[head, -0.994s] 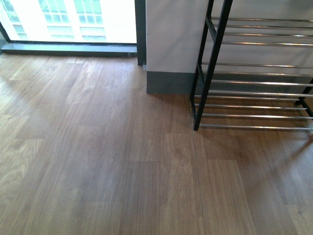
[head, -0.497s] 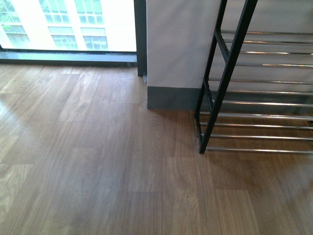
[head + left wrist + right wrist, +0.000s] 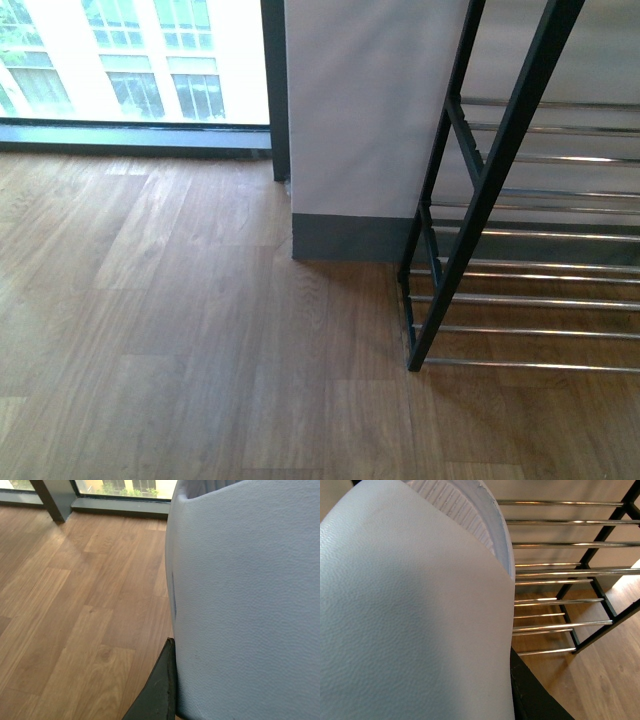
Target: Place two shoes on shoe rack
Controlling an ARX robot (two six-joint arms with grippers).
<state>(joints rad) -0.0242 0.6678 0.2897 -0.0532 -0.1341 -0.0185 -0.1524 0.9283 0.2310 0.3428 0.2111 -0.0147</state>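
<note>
Pebbled pale blue-white leather fills both wrist views: one slide-type shoe (image 3: pixel 240 600) rests against the dark finger of the left gripper (image 3: pixel 167 680). A second shoe (image 3: pixel 410 620) with a ribbed white sole lies against the right gripper (image 3: pixel 520 685). Each gripper looks clamped on its shoe, though only one finger shows per view. Since a second ago, the black-framed shoe rack with chrome rod shelves (image 3: pixel 520 130) has grown larger in the front view and its foot has slid lower, toward 4 o'clock. The grey-skirted white wall (image 3: pixel 345 237) at 12 o'clock has also swelled, so the robot has closed in. Both shoes hang off the brown wooden plank floor (image 3: pixel 180 330). The right one is still short of the rods, so placing is not yet imminent.
</note>
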